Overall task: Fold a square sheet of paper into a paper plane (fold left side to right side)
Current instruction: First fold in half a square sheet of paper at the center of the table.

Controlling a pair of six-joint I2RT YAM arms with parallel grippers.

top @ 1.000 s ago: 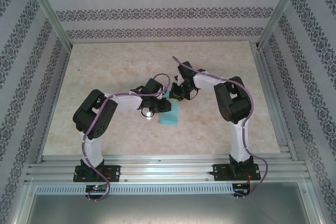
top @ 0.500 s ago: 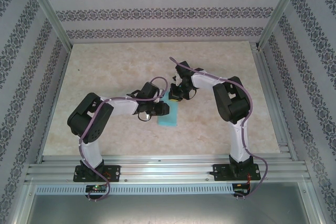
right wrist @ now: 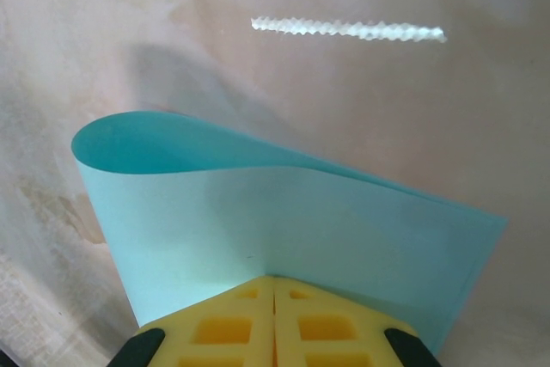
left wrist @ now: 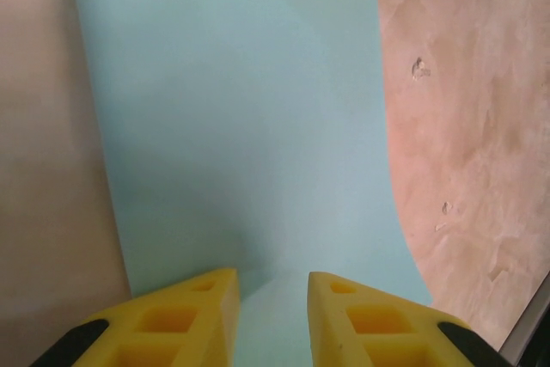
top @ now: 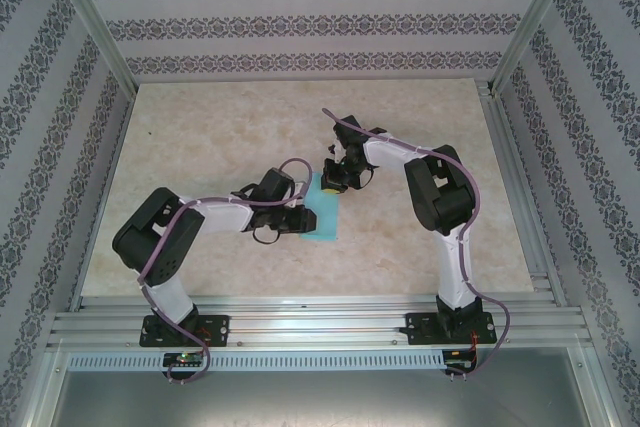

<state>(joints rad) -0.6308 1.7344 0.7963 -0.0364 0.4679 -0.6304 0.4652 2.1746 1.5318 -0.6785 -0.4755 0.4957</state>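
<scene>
Along the left side, a wall papered in grey floral bands closes in the beige marbled counter. The black-and-white left arm reaches low across it, a purple cable looped along its length. Its left pincer sits over the left edge of the thin light-blue square sheet of paper, which lies near the middle of the counter. From above, the dark pincer body covers that edge of the sheet.

In the left wrist view the left pincer has its yellow fingers narrowly parted, with a clear gap between them and the sheet under the gap. I cannot tell whether the tips press on the paper. The sheet is soft and blurred here and runs off the top of the picture; bare counter flanks it.

At the sheet's far end, the right pincer comes in from the right arm. Its wrist view shows the right pincer pinched tight on the near edge of the sheet, fingers pressed together. The paper bends over in a rounded, uncreased loop at the left. A bright wavy glare streak lies on the counter beyond it.
</scene>
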